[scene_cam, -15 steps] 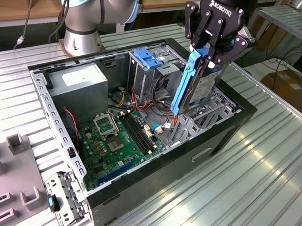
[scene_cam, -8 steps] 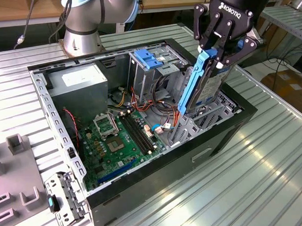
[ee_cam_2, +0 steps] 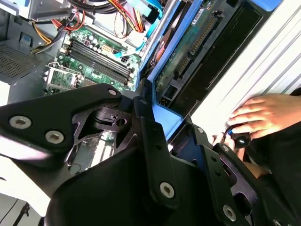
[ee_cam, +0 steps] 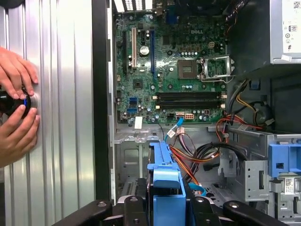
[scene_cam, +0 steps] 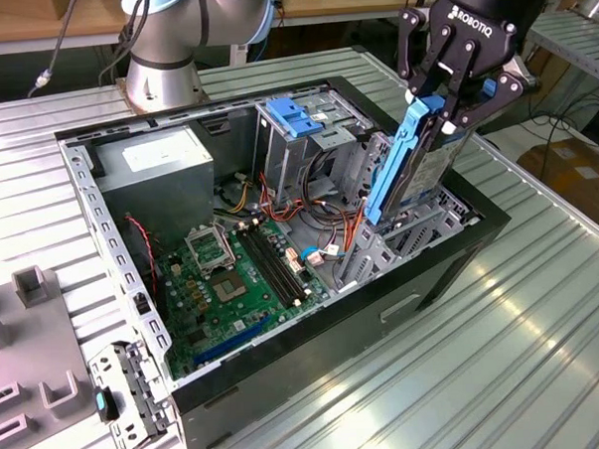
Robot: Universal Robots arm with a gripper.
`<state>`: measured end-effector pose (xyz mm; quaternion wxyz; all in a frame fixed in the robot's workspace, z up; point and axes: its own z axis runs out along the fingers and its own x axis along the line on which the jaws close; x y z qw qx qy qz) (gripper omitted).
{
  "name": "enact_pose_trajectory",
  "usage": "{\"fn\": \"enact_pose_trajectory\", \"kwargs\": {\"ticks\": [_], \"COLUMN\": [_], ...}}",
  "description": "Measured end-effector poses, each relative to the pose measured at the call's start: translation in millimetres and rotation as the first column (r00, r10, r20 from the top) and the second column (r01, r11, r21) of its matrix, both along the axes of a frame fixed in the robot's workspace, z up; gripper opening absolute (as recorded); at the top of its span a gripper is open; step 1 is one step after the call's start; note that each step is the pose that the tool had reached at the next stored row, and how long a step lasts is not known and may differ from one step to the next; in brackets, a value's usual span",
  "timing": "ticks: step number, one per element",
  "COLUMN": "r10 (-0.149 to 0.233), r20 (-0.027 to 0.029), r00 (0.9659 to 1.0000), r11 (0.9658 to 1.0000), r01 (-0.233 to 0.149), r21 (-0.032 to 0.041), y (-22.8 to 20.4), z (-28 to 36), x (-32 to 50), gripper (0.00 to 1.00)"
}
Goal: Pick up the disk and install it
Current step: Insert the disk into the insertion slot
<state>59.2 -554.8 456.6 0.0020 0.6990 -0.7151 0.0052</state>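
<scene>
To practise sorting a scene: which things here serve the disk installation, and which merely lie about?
Job: black tool gripping the dark flat disk with blue plastic rails; grey metal drive cage.
Lying about: green motherboard; grey power-supply box; light-blue plastic bracket.

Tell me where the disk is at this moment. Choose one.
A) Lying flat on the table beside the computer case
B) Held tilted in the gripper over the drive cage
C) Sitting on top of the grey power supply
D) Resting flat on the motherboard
B: in the exterior view the gripper is closed on the disk, which hangs tilted with its lower end down at the metal drive cage.
</scene>
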Motion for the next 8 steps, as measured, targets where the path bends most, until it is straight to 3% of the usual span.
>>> {"fn": "enact_pose_trajectory", "kwargs": {"ticks": [8], "r10": [-0.018], "r20": [0.0000], "r00": [0.9998], "r11": [0.9998], "r01": [0.018], "r21": [-0.0001], "y": [-1.8], "z": [-3.2], "x": [2.1], "gripper": [0.37]}}
